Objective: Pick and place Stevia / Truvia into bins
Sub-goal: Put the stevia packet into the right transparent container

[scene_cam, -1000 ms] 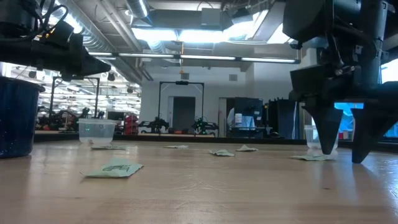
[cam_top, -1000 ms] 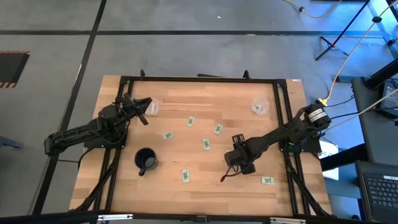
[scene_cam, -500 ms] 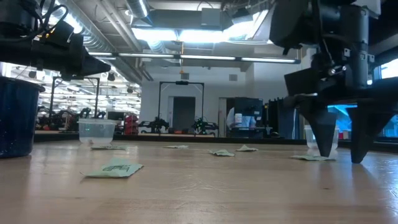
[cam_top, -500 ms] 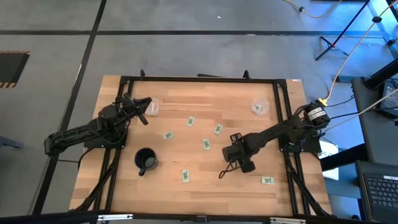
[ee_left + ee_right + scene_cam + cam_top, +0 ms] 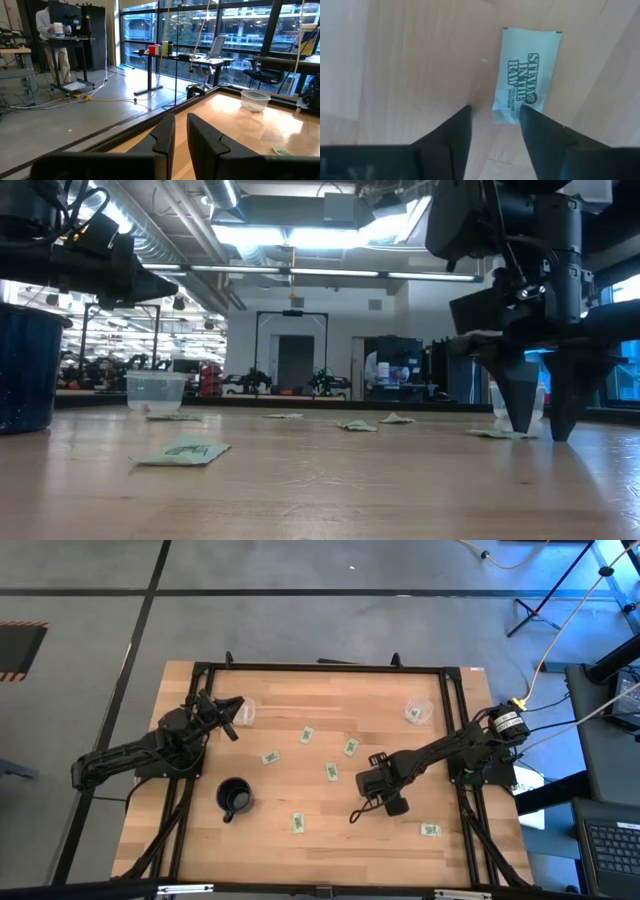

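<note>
Within the last second, a short shift of the right tool (image 5: 362,802) towards 10 o'clock, now at about 4 o'clock from the middle of the counter (image 5: 400,680). Released, with jaws apart and nothing between them, pointing straight down, tips low over the wood in the low view (image 5: 535,395).

In the right wrist view, just ahead of the tool (image 5: 495,112), one Stevia sachet (image 5: 526,75) lying flat on the counter, printed side up, its near end about level with the two fingertips (image 5: 526,116). Hard to tell from above which of the loose sachets. Not yet touched, not yet gripped.

Meaning for the task, as a judgement: an approach, nearly lined up with the sachet, with the pick itself not begun. Probably needing a little more travel forward, then a descent and a closing on the thin paper. Risk of sliding the flat sachet instead of lifting it.

No change at the left tool (image 5: 232,718): waiting at 10 o'clock, almost closed on nothing, beside the left bin (image 5: 245,712). Right bin (image 5: 418,712) at 2 o'clock, well apart from the right tool. Other sachets, such as one near the centre (image 5: 330,771), unmoved on the counter, so most of the task left to do.
</note>
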Motion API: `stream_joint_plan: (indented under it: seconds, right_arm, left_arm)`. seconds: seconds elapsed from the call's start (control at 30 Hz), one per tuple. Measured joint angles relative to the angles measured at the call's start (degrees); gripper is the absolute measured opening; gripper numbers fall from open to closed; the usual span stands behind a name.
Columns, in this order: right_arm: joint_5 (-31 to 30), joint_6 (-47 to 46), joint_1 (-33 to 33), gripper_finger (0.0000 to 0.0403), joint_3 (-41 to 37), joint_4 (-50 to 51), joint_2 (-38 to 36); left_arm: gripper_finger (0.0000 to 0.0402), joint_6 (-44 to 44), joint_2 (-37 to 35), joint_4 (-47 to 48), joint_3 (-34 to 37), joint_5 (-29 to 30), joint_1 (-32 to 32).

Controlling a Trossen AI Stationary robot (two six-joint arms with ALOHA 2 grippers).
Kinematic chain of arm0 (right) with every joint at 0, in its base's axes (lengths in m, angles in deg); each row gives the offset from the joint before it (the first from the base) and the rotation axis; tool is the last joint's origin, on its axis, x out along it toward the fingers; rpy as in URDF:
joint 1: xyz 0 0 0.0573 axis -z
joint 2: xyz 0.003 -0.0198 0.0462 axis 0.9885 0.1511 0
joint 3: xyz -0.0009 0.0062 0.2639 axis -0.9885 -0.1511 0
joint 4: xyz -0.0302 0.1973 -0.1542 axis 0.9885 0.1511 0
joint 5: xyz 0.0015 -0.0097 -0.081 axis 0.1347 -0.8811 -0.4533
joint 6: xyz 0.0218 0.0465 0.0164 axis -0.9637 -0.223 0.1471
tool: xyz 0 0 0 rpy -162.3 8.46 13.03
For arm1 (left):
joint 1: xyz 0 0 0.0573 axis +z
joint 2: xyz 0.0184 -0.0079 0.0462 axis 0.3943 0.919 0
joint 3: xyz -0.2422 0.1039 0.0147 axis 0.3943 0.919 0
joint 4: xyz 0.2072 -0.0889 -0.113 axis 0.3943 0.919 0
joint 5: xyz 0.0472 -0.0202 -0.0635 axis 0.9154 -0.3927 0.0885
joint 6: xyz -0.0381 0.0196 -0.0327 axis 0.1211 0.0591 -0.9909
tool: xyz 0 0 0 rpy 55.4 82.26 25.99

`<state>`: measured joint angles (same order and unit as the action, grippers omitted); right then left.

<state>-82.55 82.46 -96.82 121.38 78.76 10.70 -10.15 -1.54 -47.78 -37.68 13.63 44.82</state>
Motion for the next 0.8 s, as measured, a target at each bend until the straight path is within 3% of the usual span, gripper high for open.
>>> stream_joint_plan:
  seconds: [0.33, 0.8]
  right_arm:
    - [-0.93, -0.04, 0.06, 0.0091, 0.04, -0.22, 0.02]
    - [-1.27, -0.04, 0.11, 0.0052, 0.07, 0.18, 0.02]
  left_arm:
    - [0.0043, 0.01, 0.0, 0.0, 0.0, 0.0, -0.01]
    - [0.0043, 0.01, 0.0, 0.0, 0.0, 0.0, -0.01]
